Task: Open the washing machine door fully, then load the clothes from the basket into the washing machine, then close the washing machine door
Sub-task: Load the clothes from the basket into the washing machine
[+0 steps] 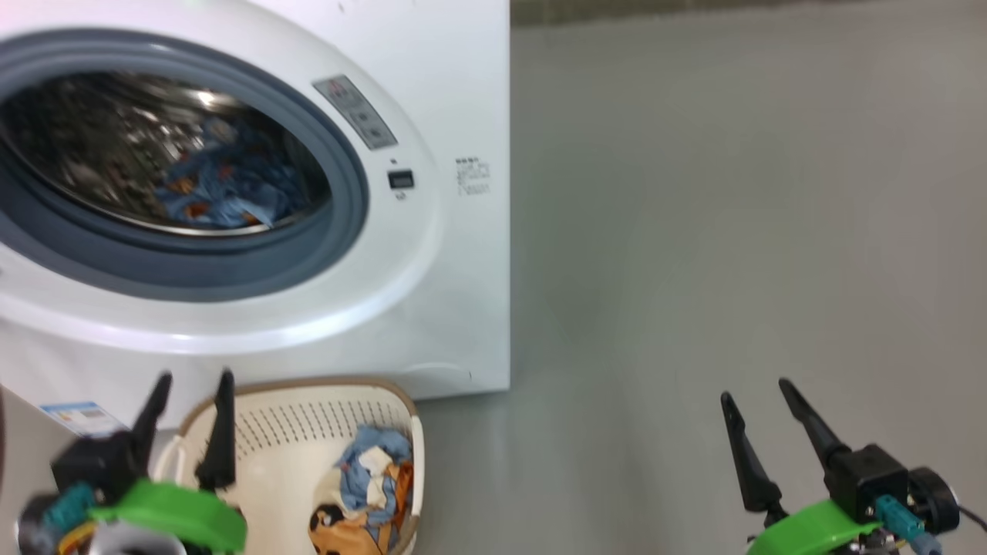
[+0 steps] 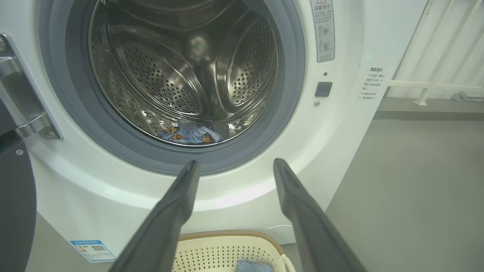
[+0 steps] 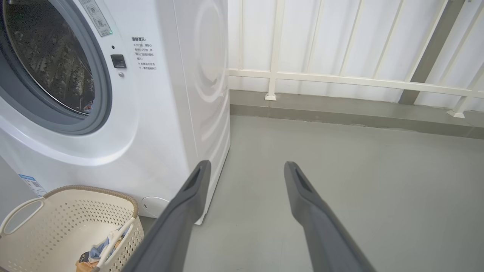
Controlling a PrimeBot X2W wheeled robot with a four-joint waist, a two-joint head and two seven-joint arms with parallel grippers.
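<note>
Fingers of the left gripper [image 2: 236, 164] stand wide apart with nothing between them, their tips raised before the lower front of the big white front-loading washing machine [image 1: 432, 293]. Beyond those tips a grey rubber gasket [image 2: 291, 94] rings the perforated steel drum [image 2: 170, 75], and light blue printed clothes [image 2: 191, 134] lie at the drum's bottom. Beneath and just right of the left fingers sits the small cream perforated plastic basket [image 1: 293, 439] with a brown rim, close before the machine. More blue and orange garments [image 1: 370, 470] lie in its right end. Off to the left of these fingers, the glossy black washing machine door [image 2: 15, 211] hangs swung open on its metal hinge [image 2: 26, 117]. The right gripper [image 1: 756, 391] also has its fingers spread and empty, above bare grey floor [image 3: 378, 189], well right of the machine, pointing toward a white railing [image 3: 340, 79].
</note>
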